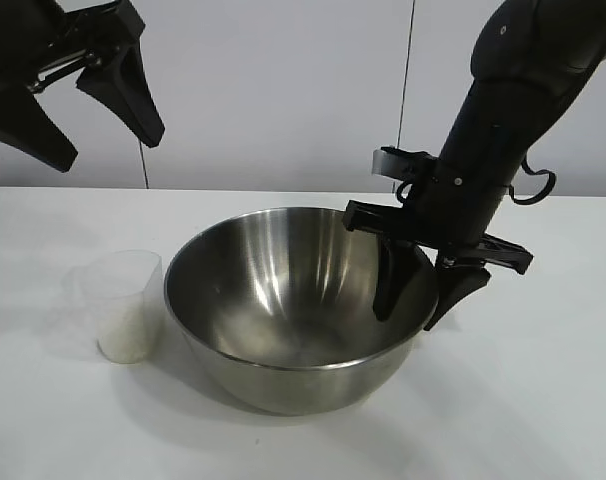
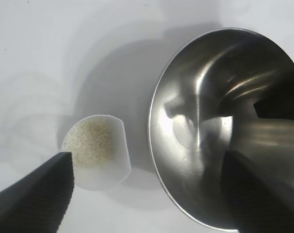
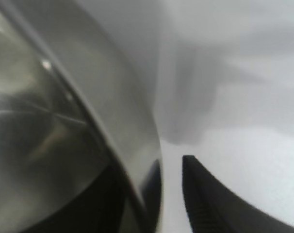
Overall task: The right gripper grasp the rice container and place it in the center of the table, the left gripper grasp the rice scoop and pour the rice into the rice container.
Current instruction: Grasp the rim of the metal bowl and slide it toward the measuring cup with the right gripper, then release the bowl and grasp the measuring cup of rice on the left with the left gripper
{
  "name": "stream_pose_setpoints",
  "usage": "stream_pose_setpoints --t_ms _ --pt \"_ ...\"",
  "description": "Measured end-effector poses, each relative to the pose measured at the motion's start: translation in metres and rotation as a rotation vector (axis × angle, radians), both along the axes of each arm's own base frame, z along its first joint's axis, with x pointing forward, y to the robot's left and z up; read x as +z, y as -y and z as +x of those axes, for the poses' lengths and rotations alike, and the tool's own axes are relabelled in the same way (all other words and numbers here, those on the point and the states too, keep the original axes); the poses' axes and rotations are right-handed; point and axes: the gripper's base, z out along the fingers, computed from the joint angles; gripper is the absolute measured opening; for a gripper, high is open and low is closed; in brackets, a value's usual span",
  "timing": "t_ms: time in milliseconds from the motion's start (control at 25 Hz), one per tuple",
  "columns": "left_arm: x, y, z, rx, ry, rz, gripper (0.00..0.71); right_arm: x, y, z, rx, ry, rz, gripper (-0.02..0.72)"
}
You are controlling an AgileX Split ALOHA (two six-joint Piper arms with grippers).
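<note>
Your right pincer (image 1: 415,305) straddles the bowl (image 1: 283,290) rim, one finger inside and one outside, slightly apart from the wall. The bowl sits mid-desk (image 1: 543,400), with the scoop (image 1: 123,305) of rice (image 2: 91,143) just beside it. Your left pincer (image 1: 108,125) hangs wide open above them.

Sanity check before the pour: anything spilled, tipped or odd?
Nothing stands out. The rice container sits upright, the right gripper straddling its rim. The rice scoop stands upright beside it, the rice inside, none spilled. The left gripper is raised, open.
</note>
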Motion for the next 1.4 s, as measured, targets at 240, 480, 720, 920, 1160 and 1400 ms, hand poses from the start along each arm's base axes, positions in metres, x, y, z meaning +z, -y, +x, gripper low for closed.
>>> stream_pose_setpoints --t_ms 240,480,720,920,1160,1400 --pt "0.000 0.000 0.000 0.000 0.000 0.000 0.598 0.044 0.023 0.014 -0.006 0.027 0.005 0.484" --pt "0.000 0.000 0.000 0.000 0.000 0.000 0.598 0.103 0.069 0.023 -0.075 0.115 0.006 0.484" --pt "0.000 0.000 0.000 0.000 0.000 0.000 0.598 0.137 0.083 0.014 -0.121 0.188 0.049 0.484" --pt "0.000 0.000 0.000 0.001 0.003 -0.001 0.598 0.164 0.082 0.001 -0.116 0.255 0.072 0.484" --pt "0.000 0.000 0.001 0.003 0.007 -0.001 0.598 0.174 0.082 -0.004 -0.106 0.273 0.075 0.484" --pt "0.001 0.000 0.002 0.007 0.017 -0.003 0.598 0.174 0.082 -0.004 -0.105 0.271 0.075 0.484"
